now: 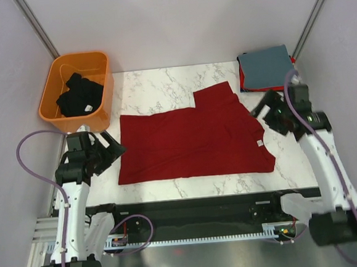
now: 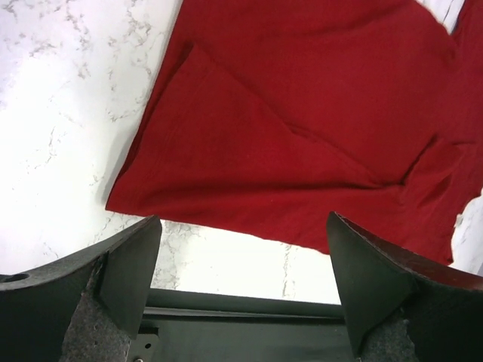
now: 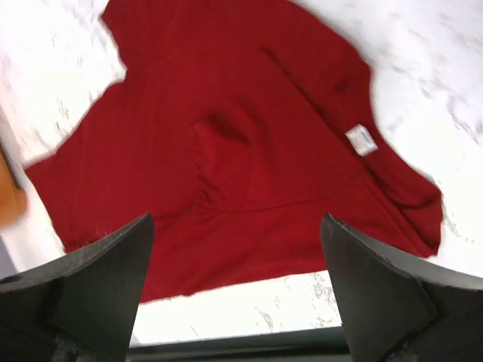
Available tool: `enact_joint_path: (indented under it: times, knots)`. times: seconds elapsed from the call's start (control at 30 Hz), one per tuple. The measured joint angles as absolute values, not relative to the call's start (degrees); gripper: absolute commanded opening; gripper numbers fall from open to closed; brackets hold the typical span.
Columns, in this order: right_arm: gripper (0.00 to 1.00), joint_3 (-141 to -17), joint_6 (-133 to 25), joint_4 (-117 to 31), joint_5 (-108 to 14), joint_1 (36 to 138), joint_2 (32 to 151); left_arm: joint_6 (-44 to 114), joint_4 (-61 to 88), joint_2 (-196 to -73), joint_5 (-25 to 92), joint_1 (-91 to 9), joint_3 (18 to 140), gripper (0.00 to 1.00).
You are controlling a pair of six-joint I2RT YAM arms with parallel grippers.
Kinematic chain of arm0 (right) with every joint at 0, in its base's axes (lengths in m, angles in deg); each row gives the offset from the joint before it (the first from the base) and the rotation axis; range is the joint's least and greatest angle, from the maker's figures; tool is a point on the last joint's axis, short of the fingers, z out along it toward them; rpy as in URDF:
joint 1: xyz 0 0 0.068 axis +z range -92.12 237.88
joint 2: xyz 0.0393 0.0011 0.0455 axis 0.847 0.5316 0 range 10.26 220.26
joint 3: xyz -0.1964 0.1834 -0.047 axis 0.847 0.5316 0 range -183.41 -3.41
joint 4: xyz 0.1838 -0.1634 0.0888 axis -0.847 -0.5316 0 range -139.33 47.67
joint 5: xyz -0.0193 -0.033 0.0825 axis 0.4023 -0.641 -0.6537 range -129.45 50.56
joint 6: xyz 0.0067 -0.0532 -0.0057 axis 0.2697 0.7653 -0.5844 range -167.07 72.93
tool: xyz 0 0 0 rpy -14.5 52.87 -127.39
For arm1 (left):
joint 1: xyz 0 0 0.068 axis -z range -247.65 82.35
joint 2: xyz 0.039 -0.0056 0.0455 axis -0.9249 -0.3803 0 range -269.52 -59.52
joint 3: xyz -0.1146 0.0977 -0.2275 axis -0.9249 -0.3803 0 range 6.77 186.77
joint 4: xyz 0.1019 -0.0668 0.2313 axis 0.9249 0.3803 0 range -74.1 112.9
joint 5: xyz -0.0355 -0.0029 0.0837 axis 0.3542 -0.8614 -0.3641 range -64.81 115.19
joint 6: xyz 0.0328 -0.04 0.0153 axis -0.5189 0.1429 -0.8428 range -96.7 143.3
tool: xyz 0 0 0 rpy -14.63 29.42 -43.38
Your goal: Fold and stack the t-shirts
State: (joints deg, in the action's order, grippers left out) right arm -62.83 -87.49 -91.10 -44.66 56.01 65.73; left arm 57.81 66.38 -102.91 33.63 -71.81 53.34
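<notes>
You have two shirts done: a grey-blue one [image 1: 266, 65] sits folded on a red one [image 1: 242, 82] at the far right corner of the surface [image 1: 156, 86]. The dark red shirt [image 1: 191, 142] lies spread mid-surface, at most partly folded, and a black shirt [image 1: 80, 97] waits in the orange basket [image 1: 102, 62]. Your left claw [image 1: 110, 150] hangs wide and empty just beside the spread shirt's left edge. Your right claw [image 1: 265, 115], equally wide, hovers at its right edge near the white tag [image 1: 260, 144].

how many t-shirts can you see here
4: a dark red shirt spread flat in the middle, a black shirt bunched in the orange basket far left, and a grey-blue folded shirt on a red folded shirt far right. More may be hidden in the basket or stack.
</notes>
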Motion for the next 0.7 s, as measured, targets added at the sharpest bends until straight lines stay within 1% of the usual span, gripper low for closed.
enact_joint_path:
  times: [0.03, 0.13, 0.2, 0.53, 0.6, 0.7]
  knots:
    - [0.98, -67.75, -85.83, -90.42, -42.43, 59.84, 71.69, 56.71, 66.16, -103.66, 34.53, -71.81, 53.36, 0.97]
    - [0.98, -81.39, -81.51, -87.54, -40.0, 65.74, 86.77, 54.55, 65.03, -105.71, 36.59, -71.81, 53.32, 0.95]
    - [0.98, -89.36, -78.58, -86.21, -38.98, 66.77, 95.52, 53.87, 64.39, -105.93, 37.57, -71.81, 53.21, 0.91]
    - [0.97, -131.44, -64.79, -84.5, -34.82, 67.53, 140.37, 53.61, 63.3, -104.9, 37.28, -71.81, 52.86, 0.9]
    - [0.95, -137.86, -63.63, -84.52, -34.1, 67.8, 147.6, 53.61, 63.3, -104.2, 37.24, -71.81, 52.84, 0.89]
    - [0.94, -140.14, -62.71, -82.71, -32.59, 68.17, 153.15, 53.63, 63.3, -102.8, 36.98, -71.81, 52.77, 0.89]
